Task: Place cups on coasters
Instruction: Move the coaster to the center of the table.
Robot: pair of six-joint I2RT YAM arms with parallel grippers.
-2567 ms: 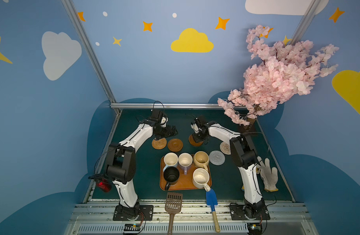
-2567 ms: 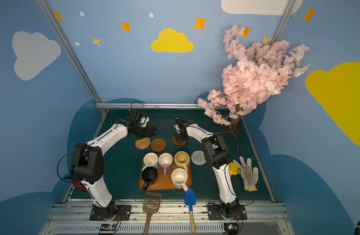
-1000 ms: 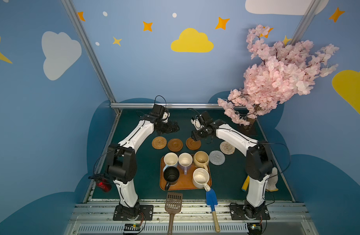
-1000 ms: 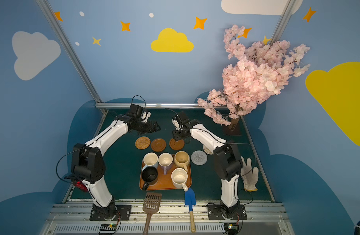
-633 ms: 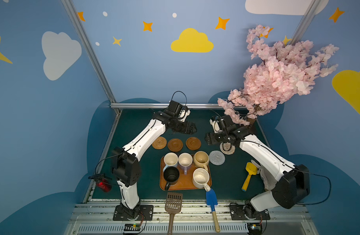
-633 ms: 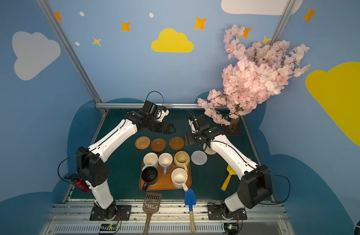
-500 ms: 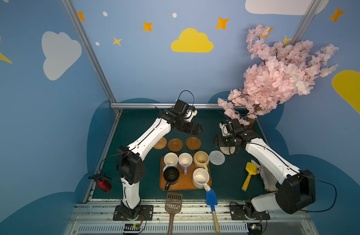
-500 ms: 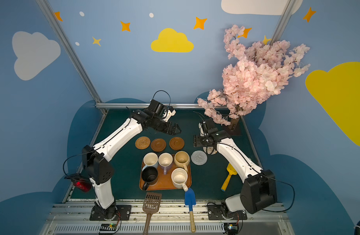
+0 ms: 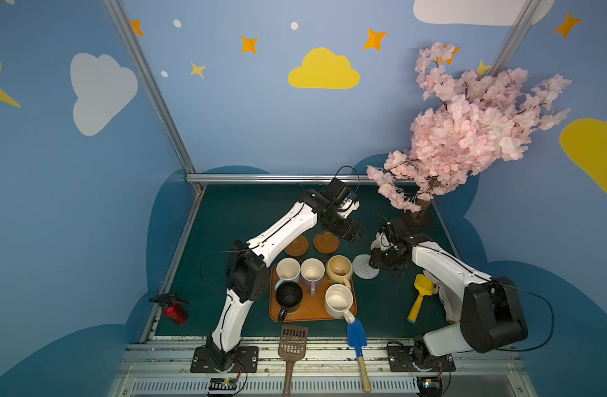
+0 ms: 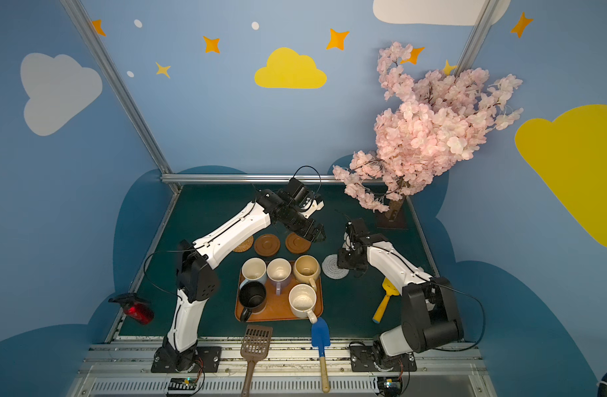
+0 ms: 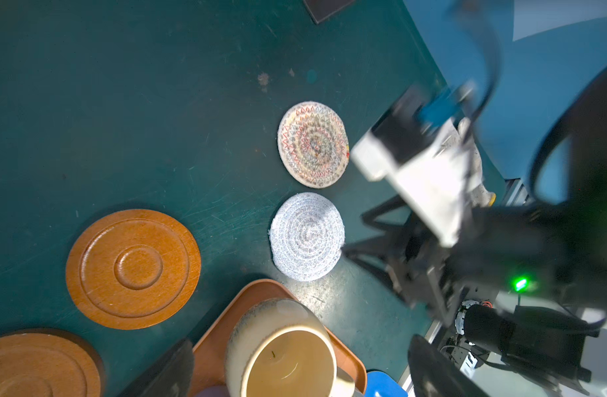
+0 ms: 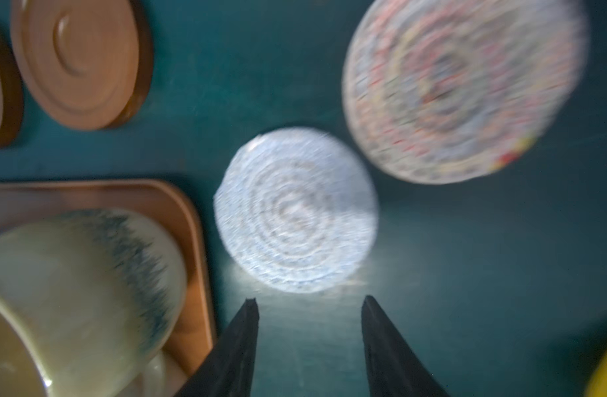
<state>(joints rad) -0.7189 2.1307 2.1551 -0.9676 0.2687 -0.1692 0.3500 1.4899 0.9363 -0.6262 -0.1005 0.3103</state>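
Orange tray (image 9: 312, 312) carries five cups (image 9: 339, 299); grey coaster (image 9: 365, 266) at its two o'clock. My left gripper (image 9: 351, 236) and right gripper (image 12: 309, 299) gape empty over green table (image 9: 226, 220).

Top views look down from high; close wrist views share the grey coaster (image 11: 307, 236).
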